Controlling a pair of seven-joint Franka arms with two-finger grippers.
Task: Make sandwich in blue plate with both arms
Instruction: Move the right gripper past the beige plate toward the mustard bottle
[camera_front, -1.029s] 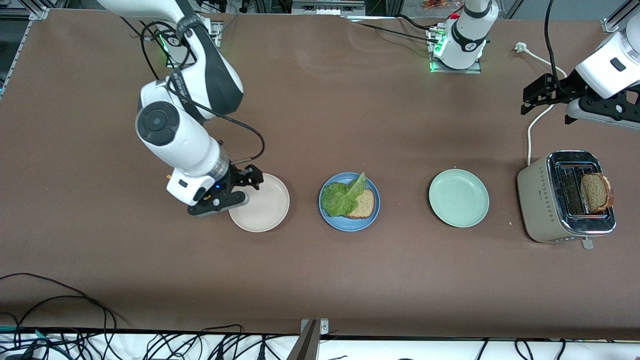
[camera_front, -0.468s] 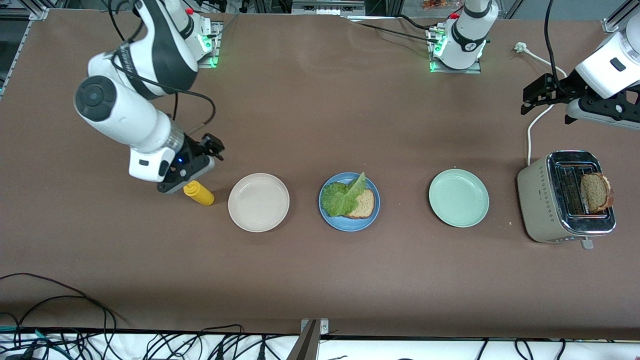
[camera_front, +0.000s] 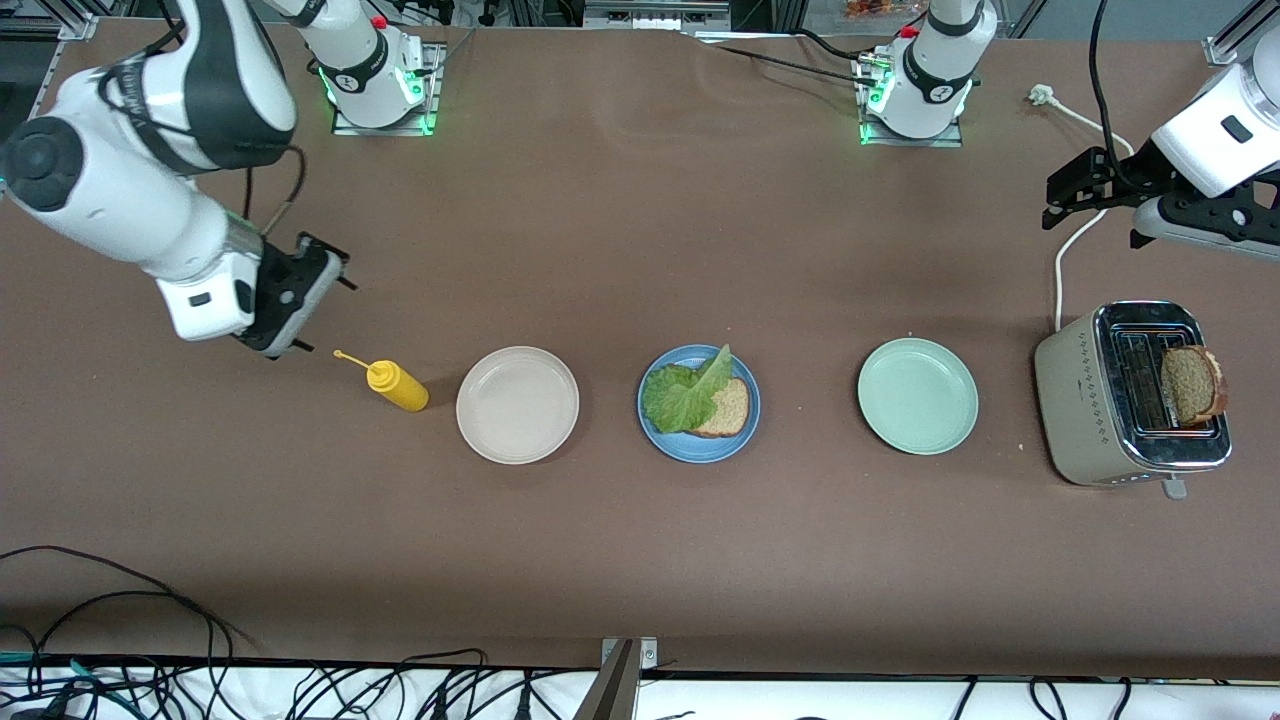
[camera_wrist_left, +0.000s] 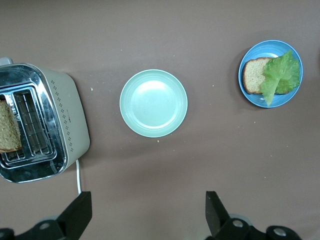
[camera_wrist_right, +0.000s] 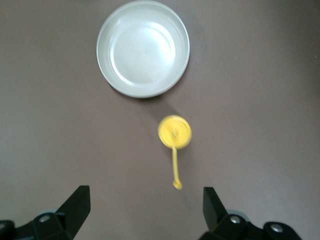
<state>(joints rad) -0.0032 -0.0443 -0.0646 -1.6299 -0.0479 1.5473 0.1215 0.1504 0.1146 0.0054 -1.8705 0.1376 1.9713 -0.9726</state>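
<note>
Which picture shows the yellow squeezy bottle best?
The front view: the yellow bottle stands upright beside the beige plate, so you see its side and its thin cap strap. The right wrist view looks straight down on its top. The left wrist view does not show it.

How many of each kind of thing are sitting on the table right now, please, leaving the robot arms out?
Plates: 3 (beige-white plate, blue plate, mint-green plate)
Bread slices: 2 (one on the blue plate, one in the toaster)
Lettuce leaves: 1
Toasters: 1
Yellow squeeze bottles: 1
Total: 8
</note>
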